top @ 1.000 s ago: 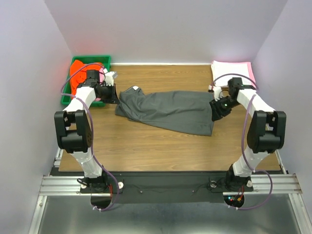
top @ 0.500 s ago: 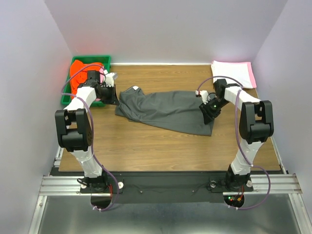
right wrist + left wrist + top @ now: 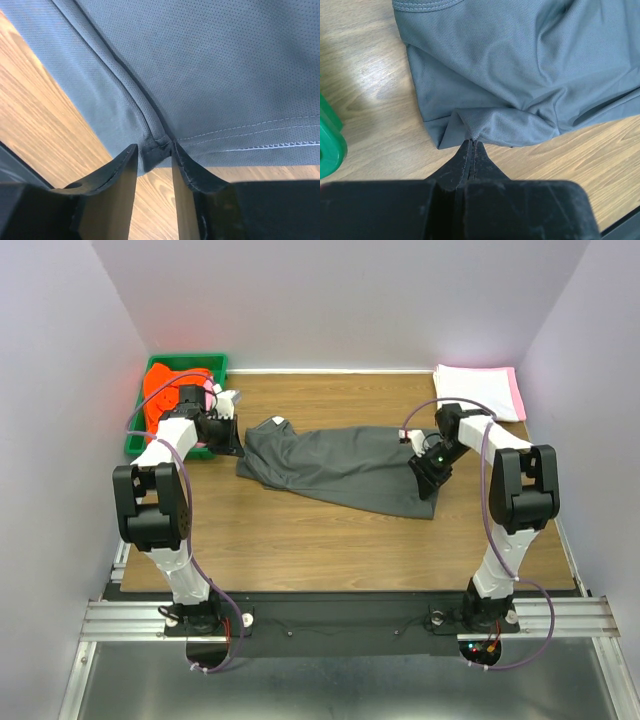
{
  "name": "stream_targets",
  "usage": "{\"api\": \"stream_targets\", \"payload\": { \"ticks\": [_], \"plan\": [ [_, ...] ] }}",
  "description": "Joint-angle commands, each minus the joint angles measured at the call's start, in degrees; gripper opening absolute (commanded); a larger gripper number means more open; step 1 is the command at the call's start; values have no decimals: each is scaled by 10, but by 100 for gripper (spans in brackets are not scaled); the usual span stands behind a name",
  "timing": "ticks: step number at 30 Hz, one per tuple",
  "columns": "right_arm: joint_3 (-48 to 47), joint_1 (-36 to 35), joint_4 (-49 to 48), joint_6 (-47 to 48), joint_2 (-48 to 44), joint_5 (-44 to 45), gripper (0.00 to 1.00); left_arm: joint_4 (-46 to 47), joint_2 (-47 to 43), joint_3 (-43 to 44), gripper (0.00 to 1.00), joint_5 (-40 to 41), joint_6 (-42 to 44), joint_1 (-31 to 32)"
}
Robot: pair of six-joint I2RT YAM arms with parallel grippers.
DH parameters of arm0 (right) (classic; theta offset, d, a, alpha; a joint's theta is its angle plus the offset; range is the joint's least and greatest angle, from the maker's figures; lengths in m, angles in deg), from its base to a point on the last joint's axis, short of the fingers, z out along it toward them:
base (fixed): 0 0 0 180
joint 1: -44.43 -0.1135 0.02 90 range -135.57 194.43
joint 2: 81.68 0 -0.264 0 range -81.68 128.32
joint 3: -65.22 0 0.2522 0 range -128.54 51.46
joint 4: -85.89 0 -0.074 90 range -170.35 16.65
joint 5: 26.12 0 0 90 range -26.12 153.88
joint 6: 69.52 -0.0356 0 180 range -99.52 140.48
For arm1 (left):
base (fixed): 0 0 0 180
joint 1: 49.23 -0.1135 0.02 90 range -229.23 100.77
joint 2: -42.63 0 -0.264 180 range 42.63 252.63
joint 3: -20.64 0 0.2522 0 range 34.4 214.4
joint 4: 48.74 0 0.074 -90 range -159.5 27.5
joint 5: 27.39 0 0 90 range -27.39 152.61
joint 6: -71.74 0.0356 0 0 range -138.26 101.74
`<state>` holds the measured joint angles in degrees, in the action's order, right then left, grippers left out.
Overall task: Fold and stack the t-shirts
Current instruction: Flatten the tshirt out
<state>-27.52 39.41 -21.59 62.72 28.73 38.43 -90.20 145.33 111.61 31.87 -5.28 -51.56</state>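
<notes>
far left: green bin [image 3: 135,446] at the table's [image 3: 300,540] back left corner, with an orange-red t-shirt [image 3: 160,385] heaped inside it. just right of the bin, the left gripper [image 3: 471,144] is fully closed, its two fingertips pinching a small raised fold at the left edge of the dark grey t-shirt [image 3: 340,465]. this shirt lies across the middle of the table, stretched from left to right, collar end at the left, wrinkled and not flat, and apart from the bin. at its right end, the right gripper [image 3: 153,150] is low on the cloth with its jaws partly apart. the stitched hem corner sits between the two fingertips and wood shows below them. far right: a folded light pink and white stack [image 3: 480,390] rests in the back right corner, well apart from the grey shirt.
</notes>
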Motion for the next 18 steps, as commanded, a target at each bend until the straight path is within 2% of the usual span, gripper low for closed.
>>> {"api": "stream_targets", "payload": {
  "ticks": [1,12,13,14,15,18],
  "plan": [
    [-28,-4,29,11,7,-14,38,-9,-3,14,0,0,9,1],
    [-29,-4,38,23,20,10,37,-17,-9,21,0,-8,9,1],
    [-31,-5,38,23,21,13,31,-17,-9,21,0,-10,8,2],
    [-33,-5,38,23,23,16,12,-18,-11,22,0,-14,6,1],
    [-35,-5,39,23,22,19,2,-20,-13,24,0,-17,5,1],
    [-51,-5,40,15,8,29,1,-30,-28,43,0,-30,2,1]
  ]
}}
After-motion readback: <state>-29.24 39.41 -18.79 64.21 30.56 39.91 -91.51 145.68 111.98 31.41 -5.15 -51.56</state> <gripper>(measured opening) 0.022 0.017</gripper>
